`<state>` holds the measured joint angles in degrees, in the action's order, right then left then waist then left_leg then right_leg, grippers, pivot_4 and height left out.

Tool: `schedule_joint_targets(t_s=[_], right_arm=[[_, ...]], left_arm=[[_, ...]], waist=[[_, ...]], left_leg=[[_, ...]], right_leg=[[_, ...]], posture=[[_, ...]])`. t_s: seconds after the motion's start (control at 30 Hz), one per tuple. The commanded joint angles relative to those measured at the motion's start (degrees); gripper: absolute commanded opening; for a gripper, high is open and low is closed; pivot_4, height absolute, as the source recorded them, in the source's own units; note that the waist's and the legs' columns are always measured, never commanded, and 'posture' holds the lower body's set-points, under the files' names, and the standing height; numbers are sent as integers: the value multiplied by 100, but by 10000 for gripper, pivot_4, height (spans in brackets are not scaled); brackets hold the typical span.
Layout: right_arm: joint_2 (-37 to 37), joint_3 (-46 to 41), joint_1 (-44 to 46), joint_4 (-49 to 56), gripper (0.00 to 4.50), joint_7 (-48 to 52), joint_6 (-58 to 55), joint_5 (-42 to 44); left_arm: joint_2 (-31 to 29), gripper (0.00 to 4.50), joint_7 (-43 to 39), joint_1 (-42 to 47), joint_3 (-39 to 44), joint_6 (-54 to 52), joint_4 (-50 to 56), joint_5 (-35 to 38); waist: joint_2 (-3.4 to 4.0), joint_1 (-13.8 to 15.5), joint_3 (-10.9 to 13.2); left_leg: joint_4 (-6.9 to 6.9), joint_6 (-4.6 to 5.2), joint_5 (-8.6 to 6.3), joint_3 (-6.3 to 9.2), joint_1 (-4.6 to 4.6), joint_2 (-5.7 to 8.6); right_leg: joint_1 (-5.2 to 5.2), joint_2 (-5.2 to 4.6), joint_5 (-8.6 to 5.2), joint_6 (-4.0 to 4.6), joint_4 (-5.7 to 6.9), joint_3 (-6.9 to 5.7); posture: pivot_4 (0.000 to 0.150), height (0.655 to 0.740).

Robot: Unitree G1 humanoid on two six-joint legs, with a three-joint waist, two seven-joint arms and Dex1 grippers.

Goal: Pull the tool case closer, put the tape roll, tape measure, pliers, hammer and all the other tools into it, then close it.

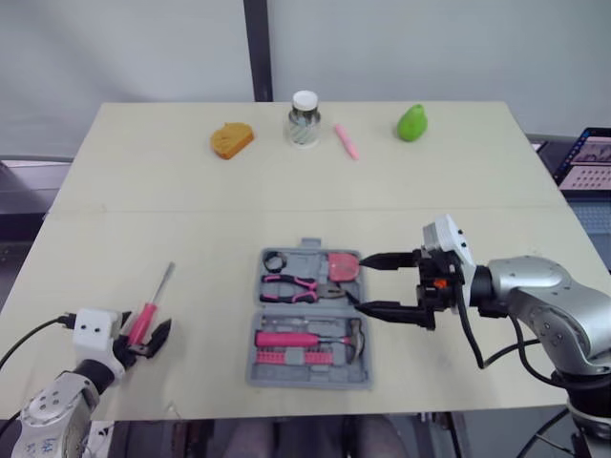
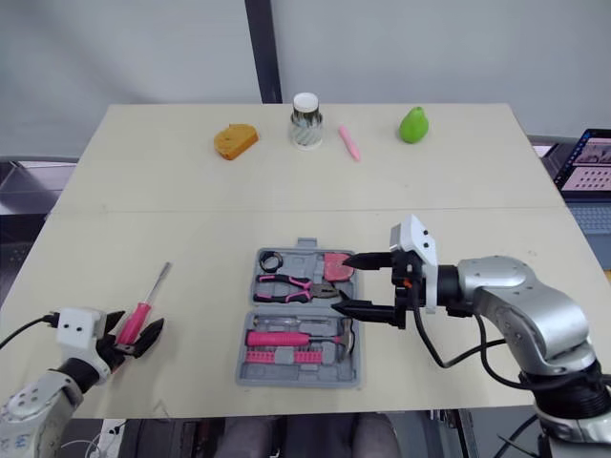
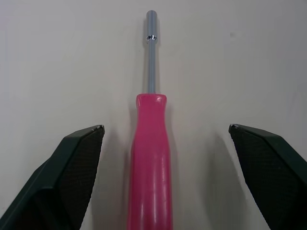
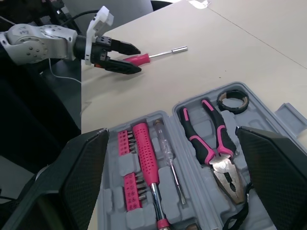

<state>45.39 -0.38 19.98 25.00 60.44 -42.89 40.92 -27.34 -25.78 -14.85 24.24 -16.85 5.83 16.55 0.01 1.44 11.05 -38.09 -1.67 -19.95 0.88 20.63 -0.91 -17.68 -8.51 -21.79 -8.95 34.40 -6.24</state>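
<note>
Pink screwdriver [image 3: 149, 158] lies on the desk [image 1: 143, 191], well left of the open tool case [image 1: 304, 256]. Its handle sits between the left jaws, wide open and untouching, shaft pointing straight ahead. Right jaws gape empty at the case's right edge.

Lighting: bright, even, diffuse, from overhead. Table [image 1: 143, 191]: matte, uniformly lit. Shadows: soft, faint; pale bands flank the screwdriver [image 3: 149, 163] handle and lie along the inner edges of the fingers [image 3: 76, 163] of the left gripper [image 3: 166, 128]. Highlights: mild sheen on the screwdriver's pink handle and metal shaft. Laptop screen [image 1: 590, 157]: self-lit, at the right edge.
</note>
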Motion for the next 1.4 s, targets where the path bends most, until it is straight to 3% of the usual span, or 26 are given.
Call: schedule_joint_targets(t_s=[0.03,0.43,0.53,0.73,1.0,1.17,1.4], right_arm=[[145,-34,77,415,44558,117,-7,165],[173,-66,118,494,44558,11,-85,291],[154,-69,124,530,45000,-27,-133,332],[162,-72,108,556,45000,-49,-190,401],[175,-146,-70,617,45000,-66,-142,418],[609,-499,-543,862,45000,155,18,324],[1353,-1213,-1480,892,45000,855,399,292]], left_arm=[[-94,45000,-1,160,-110,50,-198,-125],[-216,45000,64,385,-307,-339,-448,-266],[-234,35975,56,373,-317,-453,-452,-255],[-291,6670,12,378,-353,-619,-472,-239],[-457,6540,-178,421,-341,-404,-549,-254],[-1156,6540,-1163,424,-405,-507,537,176],[-2380,6540,-3012,1489,-1296,-677,1307,674]], waist=[[0,0,0],[1,8,-1],[2,9,-1],[4,1,-2],[5,6,-2],[-5,18,7],[-4,94,17]], left_leg=[[-1,0,0,-1,0,1],[-7,-1,7,0,-9,1],[-7,-1,7,1,-9,1],[-5,-1,7,-2,-11,1],[-4,-1,7,-3,-12,1],[-4,2,5,-4,-3,1],[-5,2,5,-2,8,3]], right_leg=[[0,-1,0,0,1,1],[0,-2,0,0,23,5],[0,-3,0,0,23,5],[0,-3,0,1,22,8],[0,-3,0,1,22,9],[-1,-3,0,1,12,8],[-3,-2,6,5,3,3]], posture=[[1500,7400],[1500,7400],[1500,7400],[1500,7400],[1500,7400],[1500,7400],[1500,7400]])
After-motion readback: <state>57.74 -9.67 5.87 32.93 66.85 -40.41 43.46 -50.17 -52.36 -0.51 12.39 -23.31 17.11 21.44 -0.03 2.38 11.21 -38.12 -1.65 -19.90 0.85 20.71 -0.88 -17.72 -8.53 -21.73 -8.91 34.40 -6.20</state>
